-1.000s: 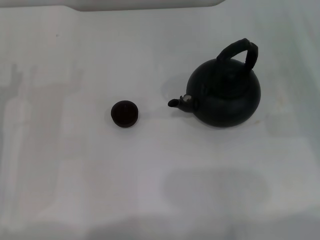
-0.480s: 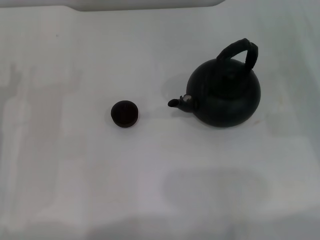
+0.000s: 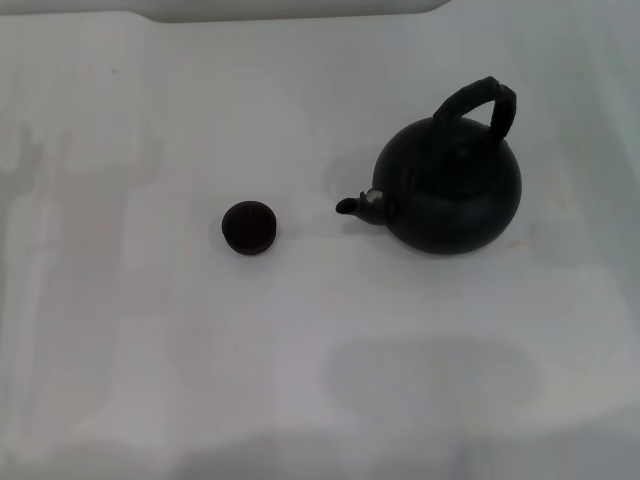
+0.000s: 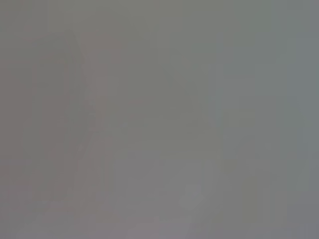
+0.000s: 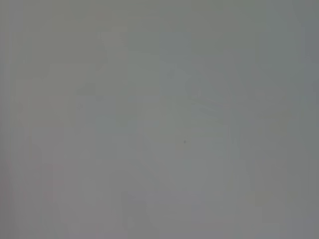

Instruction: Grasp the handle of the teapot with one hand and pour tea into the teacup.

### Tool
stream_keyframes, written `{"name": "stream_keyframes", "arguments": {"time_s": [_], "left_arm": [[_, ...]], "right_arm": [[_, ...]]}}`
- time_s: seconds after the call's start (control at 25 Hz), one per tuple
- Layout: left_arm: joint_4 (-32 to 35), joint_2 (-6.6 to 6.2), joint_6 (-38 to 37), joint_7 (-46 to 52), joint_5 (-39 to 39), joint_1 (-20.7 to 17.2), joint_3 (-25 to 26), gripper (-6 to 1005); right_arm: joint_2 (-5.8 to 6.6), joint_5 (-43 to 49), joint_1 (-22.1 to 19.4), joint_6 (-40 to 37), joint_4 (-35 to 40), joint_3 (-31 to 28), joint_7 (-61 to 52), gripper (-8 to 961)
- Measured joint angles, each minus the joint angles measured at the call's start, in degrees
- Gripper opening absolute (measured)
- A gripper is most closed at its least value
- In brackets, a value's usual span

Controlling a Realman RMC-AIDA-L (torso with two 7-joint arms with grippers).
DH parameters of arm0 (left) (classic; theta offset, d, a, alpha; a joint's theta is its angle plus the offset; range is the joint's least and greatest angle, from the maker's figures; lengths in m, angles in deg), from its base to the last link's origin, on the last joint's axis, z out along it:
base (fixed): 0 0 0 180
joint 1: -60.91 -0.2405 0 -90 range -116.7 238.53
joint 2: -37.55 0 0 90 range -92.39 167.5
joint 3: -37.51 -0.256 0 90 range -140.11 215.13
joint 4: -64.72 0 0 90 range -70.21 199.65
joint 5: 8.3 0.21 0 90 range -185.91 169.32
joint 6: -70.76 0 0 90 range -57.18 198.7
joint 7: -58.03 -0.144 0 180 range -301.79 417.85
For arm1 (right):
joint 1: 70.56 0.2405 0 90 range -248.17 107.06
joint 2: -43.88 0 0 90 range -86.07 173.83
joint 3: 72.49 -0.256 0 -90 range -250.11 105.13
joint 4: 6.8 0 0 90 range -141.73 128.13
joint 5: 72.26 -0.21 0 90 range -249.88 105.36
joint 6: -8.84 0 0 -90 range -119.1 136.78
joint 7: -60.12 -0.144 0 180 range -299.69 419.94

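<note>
Only the head view shows the task objects. The teapot [image 3: 450, 190] stands upright on the white table [image 3: 300, 340], on the robot's right. Its handle [image 3: 480, 105] arches over the top and is free of any contact. The spout [image 3: 358, 203], with a pale metallic spot at its base, points toward the teacup [image 3: 248, 226]. The teacup stands upright to the left of the teapot, well apart from the spout tip. Its interior reads dark; whether it holds liquid cannot be determined. The teapot's contents are hidden.

Both wrist views show only a featureless grey surface. Neither gripper appears in any view, so finger state cannot be told.
</note>
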Motion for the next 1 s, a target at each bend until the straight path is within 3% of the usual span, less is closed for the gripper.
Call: {"name": "stream_keyframes", "arguments": {"time_s": [1.0], "left_arm": [[0.00,-0.09,-0.29,0.26,0.02,0.38,0.00,882]], "right_arm": [[0.00,0.00,1.39,1.78,0.00,-0.40,0.11,874]]}}
